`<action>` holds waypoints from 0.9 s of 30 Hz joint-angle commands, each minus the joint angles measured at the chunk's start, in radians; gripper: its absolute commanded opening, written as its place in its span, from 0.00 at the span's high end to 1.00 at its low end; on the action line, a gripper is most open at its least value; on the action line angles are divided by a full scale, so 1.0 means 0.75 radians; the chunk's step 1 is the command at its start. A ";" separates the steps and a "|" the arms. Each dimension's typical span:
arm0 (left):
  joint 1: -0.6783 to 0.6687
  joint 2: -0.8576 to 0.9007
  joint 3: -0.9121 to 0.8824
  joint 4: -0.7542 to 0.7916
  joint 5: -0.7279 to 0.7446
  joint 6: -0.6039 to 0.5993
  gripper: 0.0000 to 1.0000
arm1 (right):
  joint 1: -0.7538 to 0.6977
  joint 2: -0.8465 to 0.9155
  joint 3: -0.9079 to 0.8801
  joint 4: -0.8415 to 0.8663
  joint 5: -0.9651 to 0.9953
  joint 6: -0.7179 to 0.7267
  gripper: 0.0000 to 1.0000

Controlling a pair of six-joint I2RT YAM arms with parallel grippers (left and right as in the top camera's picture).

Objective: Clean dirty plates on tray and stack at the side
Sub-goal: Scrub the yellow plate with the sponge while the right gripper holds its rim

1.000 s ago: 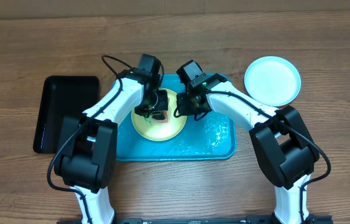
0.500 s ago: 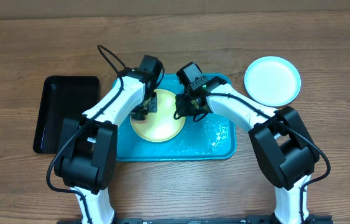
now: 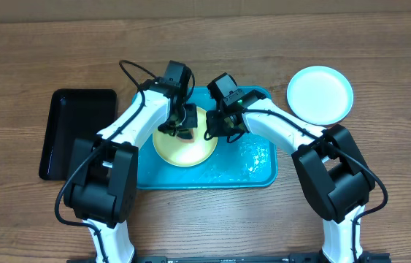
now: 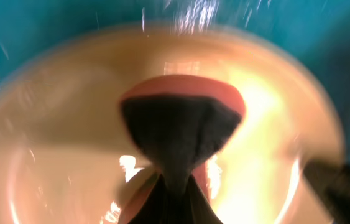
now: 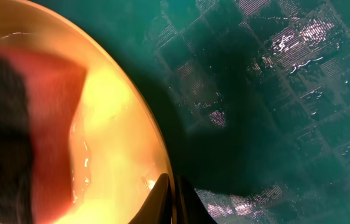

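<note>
- Only the overhead view shows the whole layout. The turquoise tray [image 3: 258,172] lies on the tabletop [image 3: 263,44] under both pairs of jaws. A black tray [image 3: 77,131] sits out beyond the left jaws, and a white plate [image 3: 320,94] rests on the tabletop, off the tray and well apart from the right jaws.
- Both wrist views show the sponge [image 4: 181,121] close up, blurred, with one red face and one dark face.
- Only the right wrist view shows wet glints on the tray floor just beside the right jaws.
- The left jaws are pinched together on the sponge, which sits over the middle of the yellow-green plate [image 3: 190,152].
- The right jaws are almost pressed together, pinching that plate's rim on the tray.
- Count: two plates, two trays, one sponge.
</note>
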 commanded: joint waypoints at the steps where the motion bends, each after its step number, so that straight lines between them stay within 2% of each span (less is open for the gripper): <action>1: 0.006 0.011 -0.047 -0.078 0.072 0.063 0.96 | -0.012 0.008 -0.034 -0.004 0.059 0.004 0.96; 4: 0.007 0.011 -0.055 -0.167 0.032 0.185 0.96 | -0.012 0.008 -0.034 -0.004 0.059 0.004 0.96; 7: 0.009 0.011 -0.055 -0.237 -0.154 0.189 0.96 | -0.012 0.008 -0.034 -0.005 0.059 0.004 0.96; 10: 0.009 0.011 -0.055 -0.253 -0.402 0.116 0.96 | -0.012 0.008 -0.034 -0.009 0.059 0.004 0.96; 13: 0.009 0.011 -0.055 -0.205 -0.661 -0.043 0.96 | -0.012 0.008 -0.034 -0.012 0.060 0.004 0.96; 15: 0.010 0.011 -0.055 -0.140 -0.721 -0.085 0.96 | -0.012 0.008 -0.034 -0.011 0.059 0.004 0.96; 18: 0.010 0.011 -0.055 -0.017 -0.588 -0.084 0.96 | -0.012 0.008 -0.034 -0.011 0.060 0.004 0.96; 24: 0.006 0.011 -0.055 0.162 0.019 -0.084 0.96 | -0.012 0.008 -0.034 -0.007 0.060 0.004 0.96; 27: 0.004 0.011 -0.055 0.165 0.166 -0.083 0.96 | -0.012 0.008 -0.034 -0.007 0.060 0.004 0.96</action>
